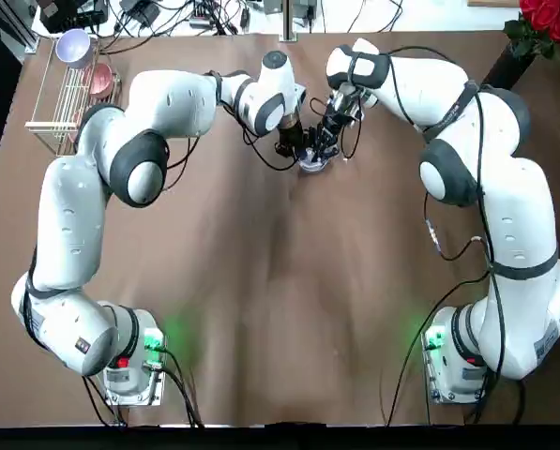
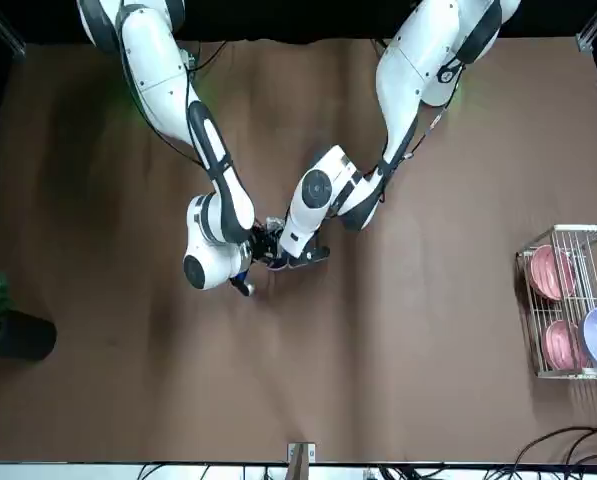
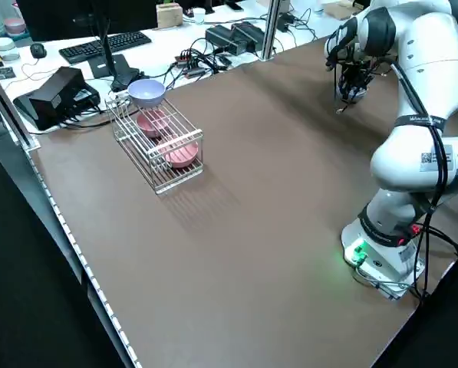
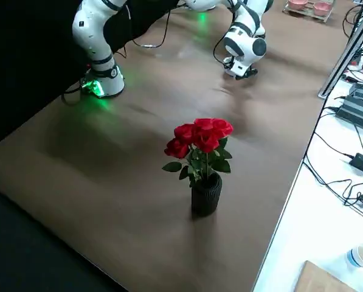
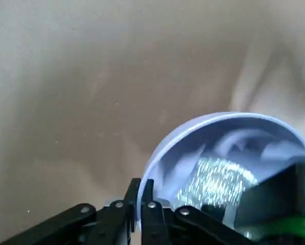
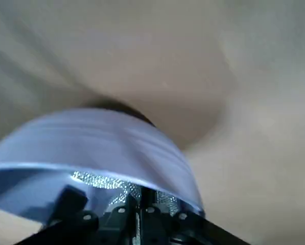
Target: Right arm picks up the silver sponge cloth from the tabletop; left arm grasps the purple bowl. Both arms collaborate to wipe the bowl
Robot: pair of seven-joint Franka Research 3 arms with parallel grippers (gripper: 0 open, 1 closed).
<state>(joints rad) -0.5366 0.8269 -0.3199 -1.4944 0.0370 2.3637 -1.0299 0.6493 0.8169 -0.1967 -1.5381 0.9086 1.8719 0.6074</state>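
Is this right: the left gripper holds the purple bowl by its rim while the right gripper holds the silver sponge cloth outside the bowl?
The cloth is inside the bowl, as the left wrist view shows; the rest is right.

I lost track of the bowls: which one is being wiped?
The purple bowl gripped at its rim, with the silver sponge cloth inside; the others sit in the rack.
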